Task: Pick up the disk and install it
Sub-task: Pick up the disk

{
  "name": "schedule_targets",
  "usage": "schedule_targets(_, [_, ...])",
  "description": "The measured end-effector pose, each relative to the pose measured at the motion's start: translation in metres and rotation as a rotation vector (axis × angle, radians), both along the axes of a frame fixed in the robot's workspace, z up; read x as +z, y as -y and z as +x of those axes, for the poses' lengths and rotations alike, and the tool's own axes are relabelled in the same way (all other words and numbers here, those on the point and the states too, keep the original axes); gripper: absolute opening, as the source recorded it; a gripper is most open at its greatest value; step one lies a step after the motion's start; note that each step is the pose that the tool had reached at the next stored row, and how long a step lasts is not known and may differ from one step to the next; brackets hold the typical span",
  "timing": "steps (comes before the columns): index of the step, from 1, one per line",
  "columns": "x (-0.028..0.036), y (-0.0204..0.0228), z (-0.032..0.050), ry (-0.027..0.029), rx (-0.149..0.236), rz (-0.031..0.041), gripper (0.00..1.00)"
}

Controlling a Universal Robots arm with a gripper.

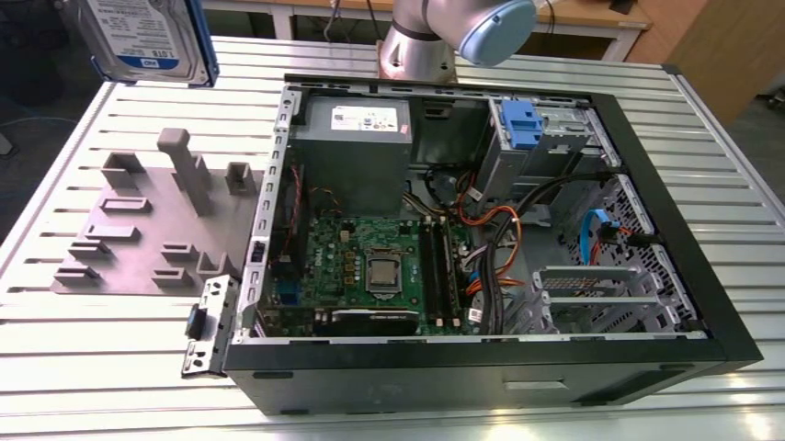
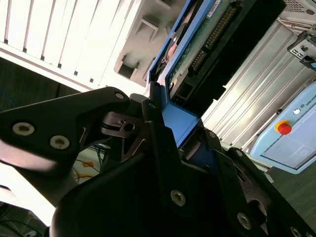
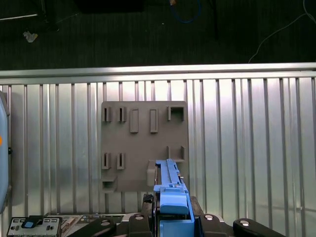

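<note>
The disk (image 1: 142,41), a silver hard drive with a white-and-blue label and a blue frame, hangs in the air above the table's far corner at the exterior view's left. In the second wrist view my gripper (image 2: 175,123) is shut on the blue carrier frame, and the disk's (image 2: 207,39) green circuit-board side faces the camera. The first wrist view looks down the disk's blue edge (image 3: 170,192), held between the black fingers (image 3: 148,217) over the grey fixture plate (image 3: 133,143).
An open computer case (image 1: 687,230) lies on the slatted metal table (image 1: 736,138), with a grey power-supply box (image 1: 356,138), a motherboard (image 1: 368,266) and a drive cage with a blue latch (image 1: 521,124). A grey fixture plate (image 1: 147,230) with upright slots sits beside the case. The arm's base (image 1: 417,50) stands behind the case.
</note>
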State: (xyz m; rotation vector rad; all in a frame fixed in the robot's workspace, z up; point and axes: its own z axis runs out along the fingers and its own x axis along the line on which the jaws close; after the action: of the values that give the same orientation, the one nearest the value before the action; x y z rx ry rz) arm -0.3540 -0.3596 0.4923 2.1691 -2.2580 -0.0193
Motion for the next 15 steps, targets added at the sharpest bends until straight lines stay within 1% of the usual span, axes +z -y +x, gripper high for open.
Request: schedule_targets(15, [0.0,0.0,0.0026,0.0001,0.0,0.0,0.37])
